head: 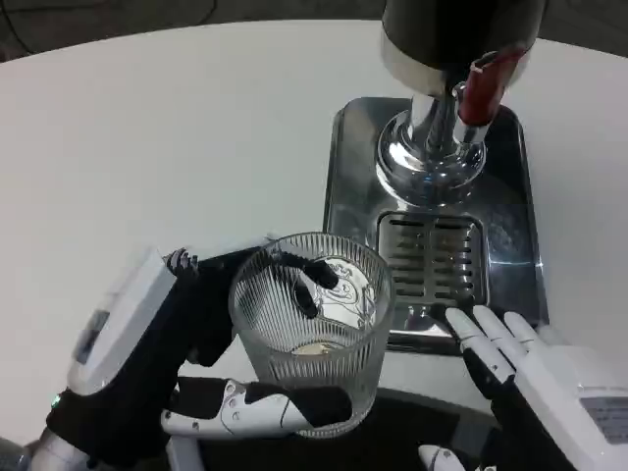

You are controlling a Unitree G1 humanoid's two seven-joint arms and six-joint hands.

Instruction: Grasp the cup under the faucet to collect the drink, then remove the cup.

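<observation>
A clear ribbed glass cup (pixel 312 329) stands upright at the lower middle of the head view, left of the drip tray. My left hand (pixel 196 358) grips it, with the thumb across its near side and fingers wrapped around the far side. The drink dispenser (pixel 446 49) with its red tap handle (pixel 481 83) rises at the top right, over a chrome base (pixel 430 162). My right hand (pixel 535 378) lies at the lower right with its fingers spread, their tips at the tray's near edge, holding nothing.
The steel drip tray (pixel 345 186) with a slotted grate (pixel 432 260) sits under the dispenser. White tabletop (pixel 167 147) stretches to the left and back. A dark edge runs along the bottom below the cup.
</observation>
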